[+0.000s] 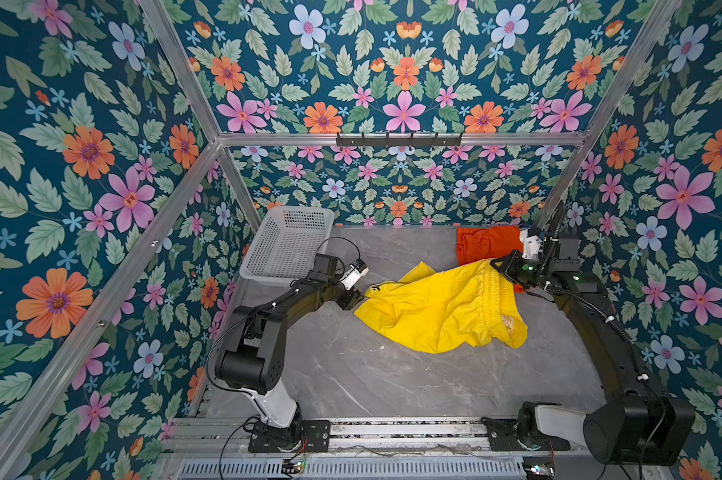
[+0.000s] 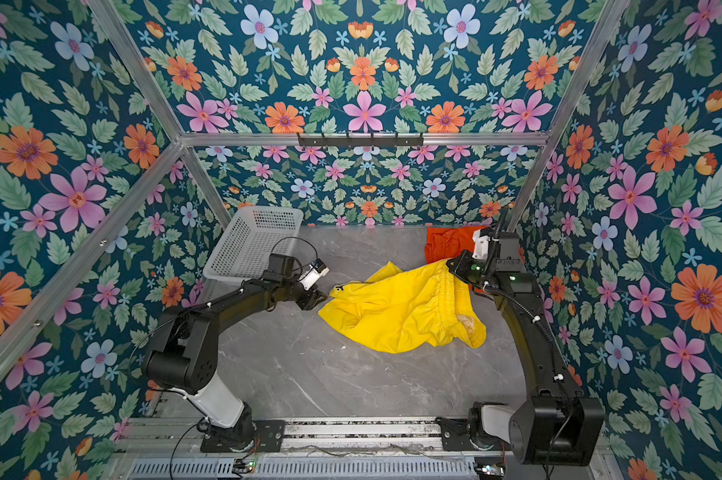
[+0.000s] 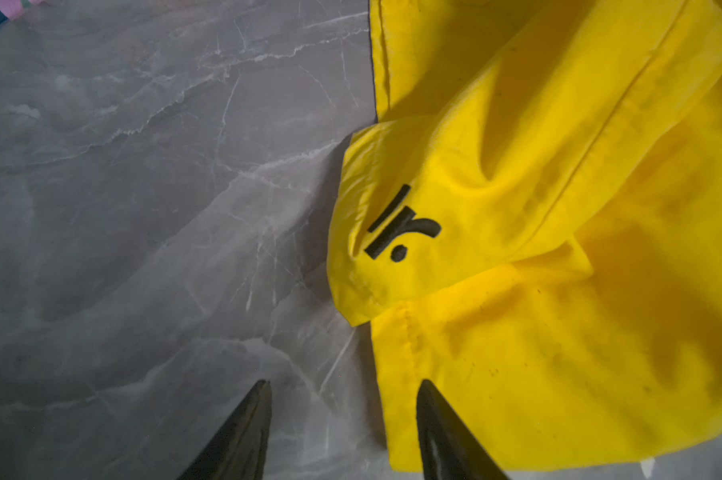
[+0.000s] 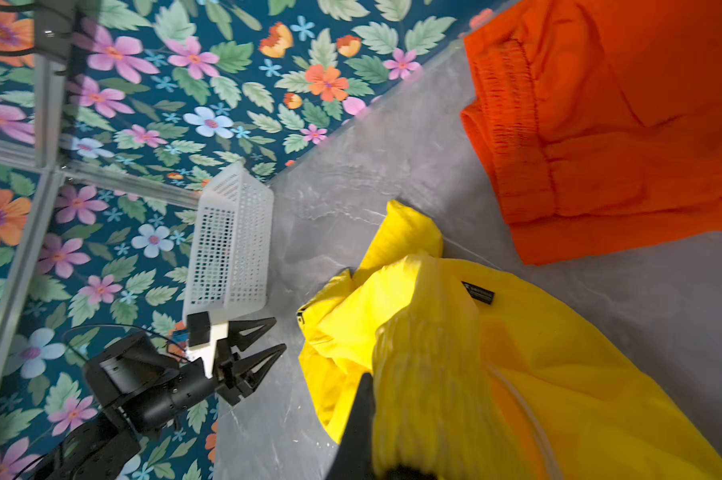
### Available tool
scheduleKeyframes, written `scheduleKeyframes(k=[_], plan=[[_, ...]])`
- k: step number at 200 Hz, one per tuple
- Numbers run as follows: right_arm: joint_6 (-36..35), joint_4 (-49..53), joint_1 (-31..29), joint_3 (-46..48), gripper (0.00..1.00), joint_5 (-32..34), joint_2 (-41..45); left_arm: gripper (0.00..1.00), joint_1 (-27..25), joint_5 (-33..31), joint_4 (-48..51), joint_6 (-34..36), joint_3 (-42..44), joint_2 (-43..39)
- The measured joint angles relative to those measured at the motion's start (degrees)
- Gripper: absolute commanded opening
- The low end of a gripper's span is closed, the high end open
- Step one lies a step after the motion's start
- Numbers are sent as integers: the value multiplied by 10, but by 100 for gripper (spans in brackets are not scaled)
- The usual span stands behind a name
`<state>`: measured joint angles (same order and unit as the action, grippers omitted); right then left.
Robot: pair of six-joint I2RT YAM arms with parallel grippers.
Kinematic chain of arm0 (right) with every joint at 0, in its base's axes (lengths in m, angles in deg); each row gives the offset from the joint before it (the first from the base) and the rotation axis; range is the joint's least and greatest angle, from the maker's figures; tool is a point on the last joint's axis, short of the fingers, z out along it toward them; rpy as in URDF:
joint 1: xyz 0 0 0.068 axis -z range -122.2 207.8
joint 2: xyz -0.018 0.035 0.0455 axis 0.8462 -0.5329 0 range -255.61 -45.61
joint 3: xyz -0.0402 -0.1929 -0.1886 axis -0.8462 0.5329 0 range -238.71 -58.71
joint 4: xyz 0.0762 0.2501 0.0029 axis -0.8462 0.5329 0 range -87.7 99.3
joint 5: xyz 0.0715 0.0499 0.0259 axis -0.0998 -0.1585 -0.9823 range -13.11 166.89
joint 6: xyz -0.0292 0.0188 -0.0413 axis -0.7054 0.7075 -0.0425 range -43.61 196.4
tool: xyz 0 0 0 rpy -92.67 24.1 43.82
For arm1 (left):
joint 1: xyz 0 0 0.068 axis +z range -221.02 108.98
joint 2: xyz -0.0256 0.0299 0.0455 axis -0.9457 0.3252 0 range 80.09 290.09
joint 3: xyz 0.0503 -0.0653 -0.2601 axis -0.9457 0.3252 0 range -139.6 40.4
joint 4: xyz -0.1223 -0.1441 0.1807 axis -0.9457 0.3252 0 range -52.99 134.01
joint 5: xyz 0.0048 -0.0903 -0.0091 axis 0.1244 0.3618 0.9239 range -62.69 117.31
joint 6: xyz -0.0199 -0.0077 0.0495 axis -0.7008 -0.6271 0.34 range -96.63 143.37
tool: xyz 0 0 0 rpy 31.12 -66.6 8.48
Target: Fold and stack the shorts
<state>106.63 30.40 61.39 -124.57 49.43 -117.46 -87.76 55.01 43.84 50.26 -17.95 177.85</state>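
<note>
A: Two arms are seen. What lies nearest, at the bottom of the frame?
B: In both top views the grey table fills the lower middle. Above it, at the centre, the yellow shorts lie crumpled, with the waistband toward the right.
A: And the left gripper?
B: Its jaws stand apart at the left hem, near the black logo, and they grip nothing. In the left wrist view, one finger is over the yellow cloth and one over the table.
A: The right gripper?
B: It is closed on the yellow waistband and holds that corner raised.
A: Farther back?
B: The orange shorts lie right of centre against the back wall. The white basket stands left of centre.
</note>
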Motion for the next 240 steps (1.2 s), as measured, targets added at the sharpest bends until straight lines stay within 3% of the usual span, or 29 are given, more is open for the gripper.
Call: scheduleKeyframes(k=[73,109,199,216,240], plan=[[2,-11,14,25,0,23,-43,58,-18,30,16,106,-31,47],[1,-14,14,26,0,25,-54,50,-10,64,38,117,-53,76],[0,-23,14,31,0,15,-39,48,-10,97,83,139,-115,117],[0,-23,14,32,0,12,-34,38,-10,97,85,138,-127,124],[0,-24,14,33,0,9,-26,17,-10,103,87,136,-137,126]])
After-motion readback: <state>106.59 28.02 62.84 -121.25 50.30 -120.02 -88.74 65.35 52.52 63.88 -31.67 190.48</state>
